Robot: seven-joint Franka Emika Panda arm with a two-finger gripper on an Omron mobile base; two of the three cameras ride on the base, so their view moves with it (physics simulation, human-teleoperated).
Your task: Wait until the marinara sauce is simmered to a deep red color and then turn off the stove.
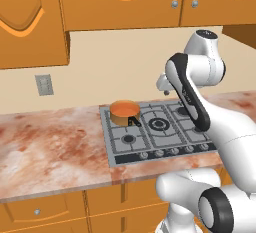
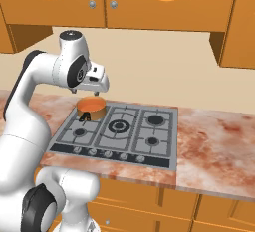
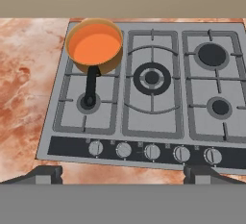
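On the back-left burner of the rectangular grey metal gas cooktop with black grates (image 3: pixel 152 81) sits a tan-orange saucepan w/ short black handle (image 3: pixel 90 84), and inside it the marinara sauce, a smooth flat round disc of liquid (image 3: pixel 94 48). Sauce reads plain orange, not deep red, so by my judgement the step in hand is the wait; nothing to turn yet.

Two-finger gripper (image 3: pixel 123 174) hangs above the cooktop's front edge, well apart from it, looking down over the knob row. Both dark tips show at the bottom of the hand view, far apart w/ nothing between them, so the jaws stand open. In the right base view the hand (image 2: pixel 94 80) hovers over the pan area, not touching it.

Next move, once the colour deepens: come down to the row of five small round knobs (image 3: pixel 152 151) along the front edge and twist the one that feeds the pan's burner. Can't tell from the pics which knob that is; leftmost knob (image 3: pixel 96 147) is the likely guess, no more. Knobs sit close together, so the fingers need careful centring to avoid nudging a neighbour.

Around: mottled reddish marble countertop (image 1: pixel 50 147) on both sides, orange wooden wall cabinets (image 1: pixel 120 2) overhead, grey wall socket plate (image 1: pixel 44 84) toward the left. Pan handle points toward the front edge but ends short of the knobs; path down looks free.
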